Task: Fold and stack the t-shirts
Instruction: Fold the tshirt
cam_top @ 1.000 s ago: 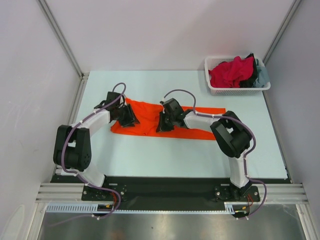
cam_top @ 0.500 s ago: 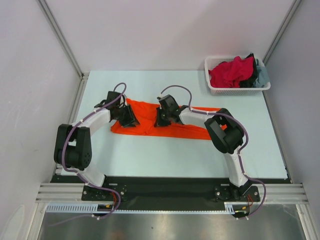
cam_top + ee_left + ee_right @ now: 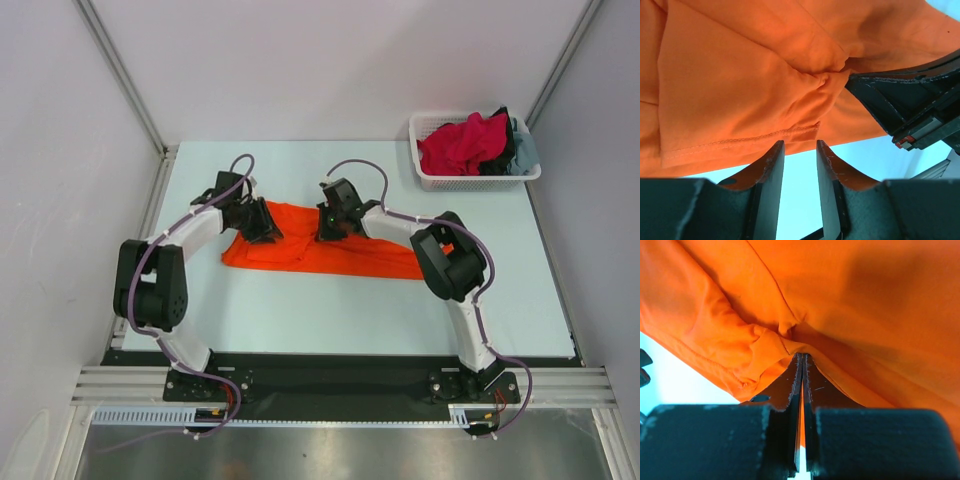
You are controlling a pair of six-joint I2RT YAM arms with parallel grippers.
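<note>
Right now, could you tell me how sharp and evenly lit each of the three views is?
Top external view: sharp and evenly lit, the orange t-shirt barely shadowed. Left wrist view: hem stitching crisp, the left tool close up and slightly soft. Right wrist view: a broad shadow darkens the cloth at upper right; the right tool fills the bottom, dark.

1 orange t-shirt [image 3: 335,256], perhaps 3 t-shirts [image 3: 462,142] in 1 basket [image 3: 470,182], 2 arms [image 3: 190,232]
</note>
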